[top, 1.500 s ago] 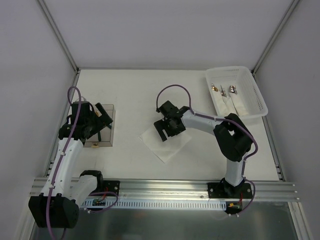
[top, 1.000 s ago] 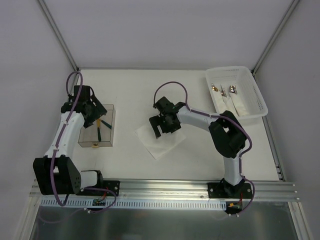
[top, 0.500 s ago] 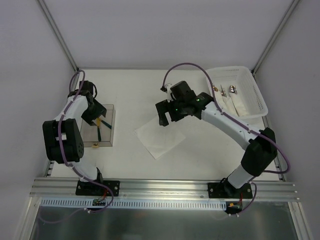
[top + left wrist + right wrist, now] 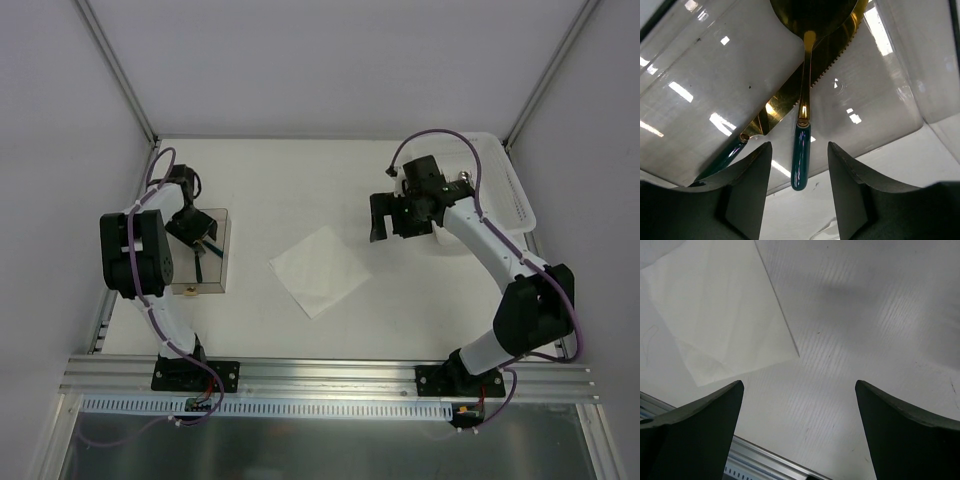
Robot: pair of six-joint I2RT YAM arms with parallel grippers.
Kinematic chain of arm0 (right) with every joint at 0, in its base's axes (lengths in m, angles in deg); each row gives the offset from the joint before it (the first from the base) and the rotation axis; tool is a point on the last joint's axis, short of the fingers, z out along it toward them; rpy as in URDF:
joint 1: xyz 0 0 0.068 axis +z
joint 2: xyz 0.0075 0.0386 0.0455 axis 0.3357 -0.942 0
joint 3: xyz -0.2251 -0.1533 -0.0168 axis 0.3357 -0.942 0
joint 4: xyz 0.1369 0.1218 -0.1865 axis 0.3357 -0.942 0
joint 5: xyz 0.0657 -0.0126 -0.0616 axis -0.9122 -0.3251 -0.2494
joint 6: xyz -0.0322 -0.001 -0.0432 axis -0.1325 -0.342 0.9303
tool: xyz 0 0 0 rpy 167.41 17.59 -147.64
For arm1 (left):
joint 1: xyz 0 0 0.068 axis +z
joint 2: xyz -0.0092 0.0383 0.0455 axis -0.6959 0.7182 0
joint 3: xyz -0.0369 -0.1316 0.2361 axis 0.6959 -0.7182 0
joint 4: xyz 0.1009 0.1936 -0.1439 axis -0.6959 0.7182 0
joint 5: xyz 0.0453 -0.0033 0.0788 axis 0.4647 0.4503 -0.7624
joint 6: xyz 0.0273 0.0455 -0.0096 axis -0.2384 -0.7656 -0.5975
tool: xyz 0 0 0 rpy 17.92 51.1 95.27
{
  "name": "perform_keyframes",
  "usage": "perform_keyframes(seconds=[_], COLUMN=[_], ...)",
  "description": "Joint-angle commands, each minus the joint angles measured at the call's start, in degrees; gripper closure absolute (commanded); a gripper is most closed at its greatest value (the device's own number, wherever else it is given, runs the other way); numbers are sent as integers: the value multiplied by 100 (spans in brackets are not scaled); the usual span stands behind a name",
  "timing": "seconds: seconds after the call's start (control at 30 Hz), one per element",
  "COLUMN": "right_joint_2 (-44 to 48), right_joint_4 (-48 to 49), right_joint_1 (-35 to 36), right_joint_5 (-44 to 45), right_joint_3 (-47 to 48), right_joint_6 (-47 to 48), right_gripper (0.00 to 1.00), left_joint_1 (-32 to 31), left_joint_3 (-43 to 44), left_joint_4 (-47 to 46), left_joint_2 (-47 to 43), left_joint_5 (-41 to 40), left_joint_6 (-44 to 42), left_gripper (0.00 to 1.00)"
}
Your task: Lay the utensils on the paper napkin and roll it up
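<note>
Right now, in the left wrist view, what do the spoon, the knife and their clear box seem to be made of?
The spoon: polished gold-coloured metal, by its mirror shine; glossy teal handle, perhaps plastic or resin. The knife: the same gold metal, serrated edge, teal handle. The clear box: transparent, probably plastic, with bright glare streaks; glass cannot be excluded.

Bright, even, diffuse light; shadows on the white bench are faint. In the left wrist view, white glare streaks the clear box from 9 to 2 o'clock; the gold utensils glint.
</note>
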Motion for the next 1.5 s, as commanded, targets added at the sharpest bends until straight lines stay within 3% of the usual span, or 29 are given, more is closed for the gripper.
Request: perform_keyframes(seconds=[0.0, 0.27, 0.47, 0.7, 0.83, 0.93, 1.07, 1.27, 1.47], right_joint_2=[359, 341, 333, 376, 359, 359, 307, 166, 245], right_joint_4=[-40, -119, -198, -251, -357, -436, -629, -1095, -1323], right_joint_1=[-162, -303, -364, -452, -514, -575, -934, -1874, -2630], right_joint_5=[-285, -417, -531, -681, -839, -892, -1173, -1858, -2245], right_joint_3=[80, 150, 194, 220, 229, 168, 36, 10, -34], right_joint_6=[29, 72, 213, 345, 485, 678, 933, 1259, 1435], right_gripper=[1, 1, 1, 1, 1, 1, 1, 1, 1], left_joint_1=[62, 79, 79, 79, -96, -674, -1721, -2924, -3726], left_joint_3=[219, 264, 334, 843, 1212, 1414, 1608, 1503, 1529], left_joint_4=[79, 79, 88, 430, 519, 510, 518, 501, 501], left_joint_2=[226, 412, -273, -1354, -1767, -1996, -1971, -1515, -557], left_joint_5=[146, 296, 296, 32, 366, 462, 1515, 1438, 1271], left_joint_6=[301, 407, 161, -638, -1595, -2535, -3555, -3505, -2986], left_gripper=[55, 77, 100, 100, 100, 100, 100, 100, 100])
